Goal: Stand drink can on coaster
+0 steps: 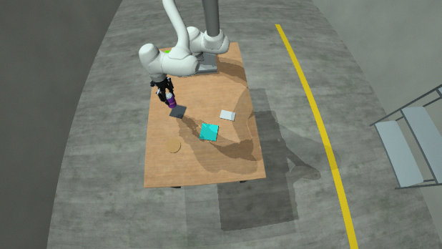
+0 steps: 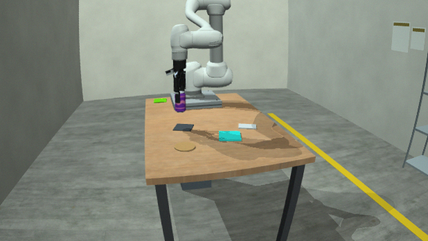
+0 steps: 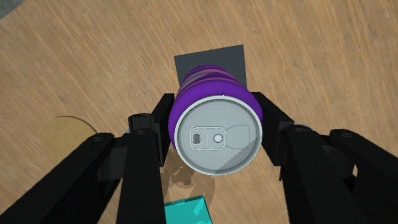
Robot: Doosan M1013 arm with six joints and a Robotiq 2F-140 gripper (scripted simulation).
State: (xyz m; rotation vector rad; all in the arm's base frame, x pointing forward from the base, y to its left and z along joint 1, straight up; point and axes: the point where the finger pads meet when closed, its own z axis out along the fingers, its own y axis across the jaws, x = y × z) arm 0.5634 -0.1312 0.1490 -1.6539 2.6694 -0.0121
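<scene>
Top view, arm: the white arm (image 1: 168, 61) reaches from its base at the top centre of the frame toward the upper left part of the wooden table (image 1: 200, 168).
Top view, gripper: the black gripper (image 1: 169, 99) points down, its fingers pinching the purple drink can (image 1: 172, 101).
Top view, can: it hangs upright, just above and left of the dark grey square coaster (image 1: 177, 111), in the upper left of the table top.
Top view, cork coaster: the round cork coaster (image 1: 173, 145) lies flat toward the lower left of the table, well apart from the can.
Top view, other things: a cyan block (image 1: 209, 132) lies near the table's centre, a white block (image 1: 227, 115) to its upper right.

Exterior view, gripper: the gripper (image 2: 179, 97) hangs vertically in the upper middle of the frame, closed on the can (image 2: 180, 104).
Exterior view, can: upright and lifted off the table (image 2: 221, 166); the square coaster (image 2: 183, 127) lies lower in the frame.
Exterior view, cork coaster: it (image 2: 185, 147) lies flat below the square coaster, left of the cyan block (image 2: 230, 136).
Exterior view, other things: a green block (image 2: 160, 100) lies at the far left edge of the table, the white block (image 2: 247, 126) to the right.

Wrist view, can: its silver top with pull tab fills the centre of the frame (image 3: 218, 135), purple sides (image 3: 210, 85) showing above it.
Wrist view, fingers: the black fingers press on the can's left and right sides.
Wrist view, coasters: the square coaster (image 3: 235, 57) shows behind the can at upper centre; the cork coaster (image 3: 60, 140) shows at the left edge, partly hidden by a finger.
Wrist view, cyan block: a corner (image 3: 187, 212) shows at the bottom centre.
</scene>
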